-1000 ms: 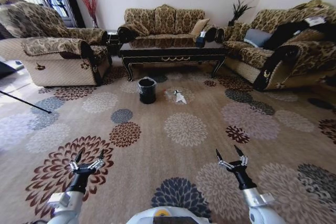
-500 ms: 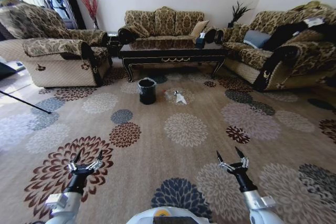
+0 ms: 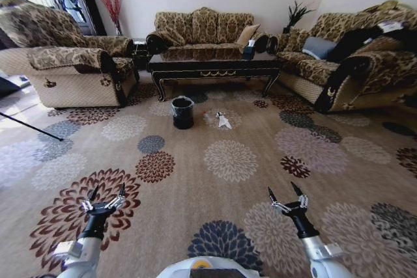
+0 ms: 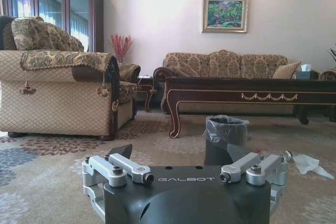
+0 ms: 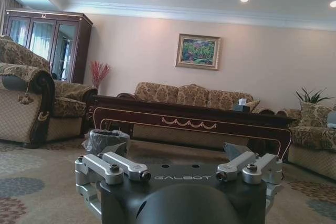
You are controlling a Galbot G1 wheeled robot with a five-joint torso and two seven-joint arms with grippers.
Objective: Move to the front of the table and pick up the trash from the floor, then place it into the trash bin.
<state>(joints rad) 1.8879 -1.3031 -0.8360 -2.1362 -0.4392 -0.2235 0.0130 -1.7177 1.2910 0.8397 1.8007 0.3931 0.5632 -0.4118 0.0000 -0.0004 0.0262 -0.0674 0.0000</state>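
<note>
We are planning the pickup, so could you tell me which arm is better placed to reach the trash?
Probably the right. The trash lies to the right of the trash bin, nearer the right gripper's side than the left gripper's. Both are open and far off.

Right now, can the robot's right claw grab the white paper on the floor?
Probably not. The right claw hangs open low by the robot, while the white paper lies far ahead beside the trash bin. Bare carpet lies between, so nothing blocks the way.

Wide beige flowered carpet [image 3: 215, 180] lies bare ahead of both arms; a small round black bin [image 3: 182, 112] stands just before the long dark glossy table [image 3: 214, 66]; patterned armchairs [image 3: 71, 63] wall both sides.
</note>
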